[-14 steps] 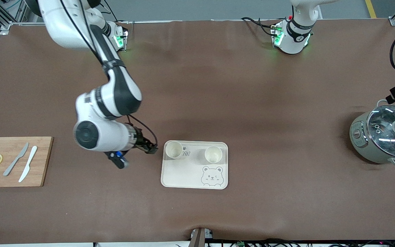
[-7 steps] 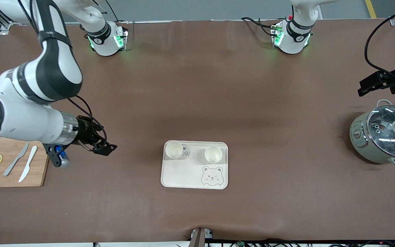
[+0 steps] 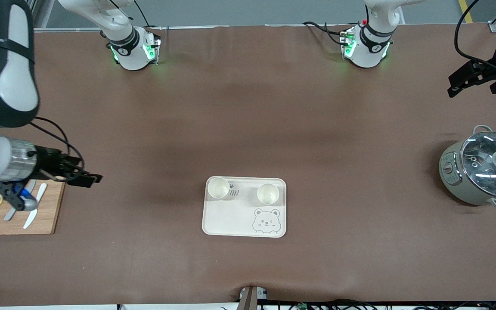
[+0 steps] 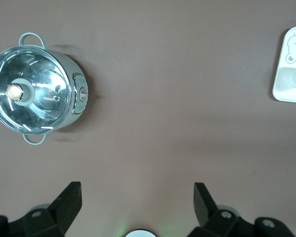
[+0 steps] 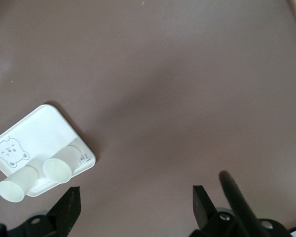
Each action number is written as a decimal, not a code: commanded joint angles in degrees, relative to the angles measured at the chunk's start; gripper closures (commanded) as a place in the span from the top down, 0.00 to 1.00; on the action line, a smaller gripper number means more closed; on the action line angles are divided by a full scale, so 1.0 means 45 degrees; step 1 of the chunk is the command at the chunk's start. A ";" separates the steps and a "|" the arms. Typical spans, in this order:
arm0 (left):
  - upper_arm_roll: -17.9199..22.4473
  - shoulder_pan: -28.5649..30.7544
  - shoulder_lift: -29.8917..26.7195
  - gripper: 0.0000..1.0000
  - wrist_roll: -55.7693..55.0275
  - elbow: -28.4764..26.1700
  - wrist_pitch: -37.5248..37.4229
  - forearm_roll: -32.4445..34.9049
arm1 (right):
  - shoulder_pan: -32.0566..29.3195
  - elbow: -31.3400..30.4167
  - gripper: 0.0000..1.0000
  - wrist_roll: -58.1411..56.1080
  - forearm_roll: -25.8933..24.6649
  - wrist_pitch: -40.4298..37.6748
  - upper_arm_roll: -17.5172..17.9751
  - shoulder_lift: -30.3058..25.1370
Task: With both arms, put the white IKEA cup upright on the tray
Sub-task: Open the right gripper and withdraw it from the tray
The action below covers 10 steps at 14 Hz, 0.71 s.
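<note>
The cream bear tray (image 3: 230, 219) lies near the table's middle. Two white cups stand upright on its edge farther from the front camera, one (image 3: 218, 188) toward the right arm's end and one (image 3: 268, 193) toward the left arm's end. The tray (image 5: 29, 136) and both cups (image 5: 56, 169) also show in the right wrist view. A corner of the tray (image 4: 290, 69) shows in the left wrist view. My right gripper (image 3: 85, 179) is open and empty, over the table beside the cutting board. My left gripper (image 3: 461, 82) is open and empty, up over the left arm's end of the table.
A wooden cutting board (image 3: 54, 202) with two knives and lemon slices lies at the right arm's end. A grey-green pot with a glass lid (image 3: 482, 172) stands at the left arm's end and also shows in the left wrist view (image 4: 34, 89).
My right gripper has drawn away from the tray toward the cutting board. My left gripper has moved away from over the pot. Both cups stay upright on the tray.
</note>
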 commanded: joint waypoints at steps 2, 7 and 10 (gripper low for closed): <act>-0.0145 0.0216 -0.0281 1.00 0.0882 -0.0357 -0.0154 0.0087 | -0.0640 -0.0413 1.00 -0.2562 -0.1349 -0.0773 0.0218 -0.1330; -0.0145 0.0178 -0.0086 1.00 0.0961 -0.0356 0.0040 0.0068 | -0.0777 -0.1564 1.00 -0.6935 -0.3636 -0.0853 0.0218 -0.2911; -0.0145 0.0139 0.0089 1.00 0.0942 -0.0357 0.0216 0.0068 | -0.0758 -0.2346 1.00 -0.7881 -0.4010 -0.0697 0.0237 -0.4025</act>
